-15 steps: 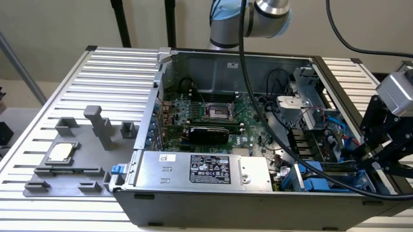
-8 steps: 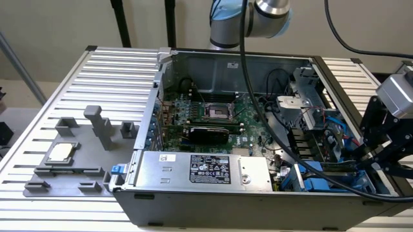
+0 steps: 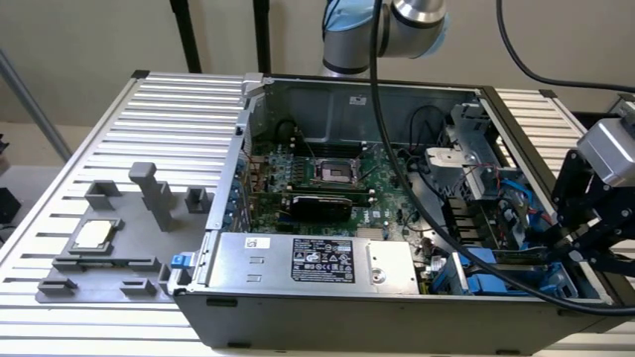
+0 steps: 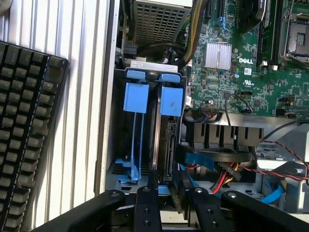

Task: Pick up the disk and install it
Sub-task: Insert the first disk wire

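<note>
The disk stands on edge in the computer case's drive bay, with its bright blue frame tab at the far end. My gripper reaches down into the bay with its jaws on either side of the disk's near end, still part open. An empty-looking blue carrier sits in the neighbouring slot, close beside the disk. In the exterior view my gripper hangs over the bay at the case's near corner, on the exterior view's right.
Red, yellow and blue cables crowd the space beside the bay. The motherboard lies beyond it. A black keyboard rests outside the case. The grey power supply box, a grey fixture and a square chip lie toward the exterior view's left.
</note>
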`<state>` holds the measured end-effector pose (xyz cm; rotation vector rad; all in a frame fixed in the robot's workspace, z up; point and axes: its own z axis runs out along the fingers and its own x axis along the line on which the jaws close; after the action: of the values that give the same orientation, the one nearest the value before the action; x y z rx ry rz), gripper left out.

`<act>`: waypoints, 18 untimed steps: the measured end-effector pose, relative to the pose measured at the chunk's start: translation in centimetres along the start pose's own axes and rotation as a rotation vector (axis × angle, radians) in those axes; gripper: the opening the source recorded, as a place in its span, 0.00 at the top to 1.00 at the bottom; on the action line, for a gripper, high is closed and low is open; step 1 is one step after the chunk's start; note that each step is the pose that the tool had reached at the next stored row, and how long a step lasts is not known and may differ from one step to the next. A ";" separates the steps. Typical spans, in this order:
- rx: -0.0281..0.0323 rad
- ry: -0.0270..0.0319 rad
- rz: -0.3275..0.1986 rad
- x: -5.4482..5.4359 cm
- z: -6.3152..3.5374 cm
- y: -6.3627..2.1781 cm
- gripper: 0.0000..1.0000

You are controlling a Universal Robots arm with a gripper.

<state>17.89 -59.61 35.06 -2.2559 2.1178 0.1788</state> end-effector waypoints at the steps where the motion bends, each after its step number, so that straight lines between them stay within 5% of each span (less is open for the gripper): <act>1: -0.0001 0.0001 -0.001 0.0 0.01 0.00 0.71; 2: -0.0002 0.0001 -0.002 0.0 0.03 -0.01 0.78; 18: -0.0009 0.0000 -0.008 -0.1 -0.07 -0.02 0.84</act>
<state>17.90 -59.51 35.14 -2.2642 2.1092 0.1795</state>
